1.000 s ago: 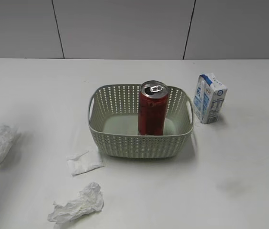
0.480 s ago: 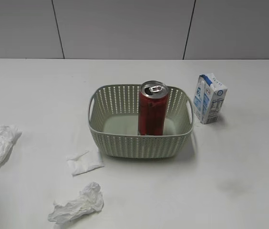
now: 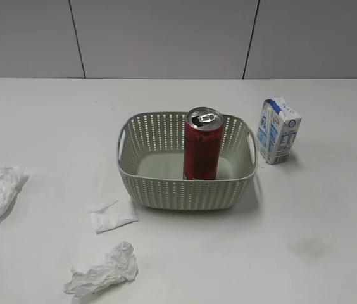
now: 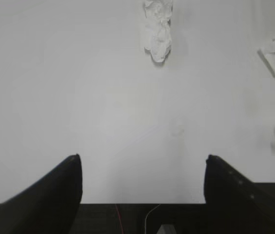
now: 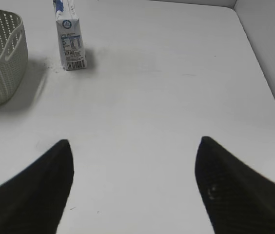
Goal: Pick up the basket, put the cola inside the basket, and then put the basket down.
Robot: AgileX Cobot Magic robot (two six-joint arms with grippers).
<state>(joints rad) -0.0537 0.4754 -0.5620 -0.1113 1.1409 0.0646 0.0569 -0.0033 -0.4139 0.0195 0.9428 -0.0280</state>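
The pale sage-green basket (image 3: 166, 190) stands on the white table in the middle of the exterior view. The red cola can (image 3: 202, 149) stands upright inside it, silver top up. The basket's right end also shows in the right wrist view (image 5: 1, 63) at the upper left. No arm or gripper shows in the exterior view. My left gripper (image 4: 142, 158) is open and empty over bare table. My right gripper (image 5: 135, 144) is open and empty over bare table, to the right of the basket.
A white-and-blue milk carton (image 3: 278, 130) stands right of the basket, also in the right wrist view (image 5: 69, 41). Crumpled white tissues lie at the left (image 3: 3, 190), front left (image 3: 111, 215) and front (image 3: 102, 271). The table's right edge (image 5: 269, 92) meets a wall.
A faint shadow at the far left of the table has gone. The basket, can and carton have not moved.
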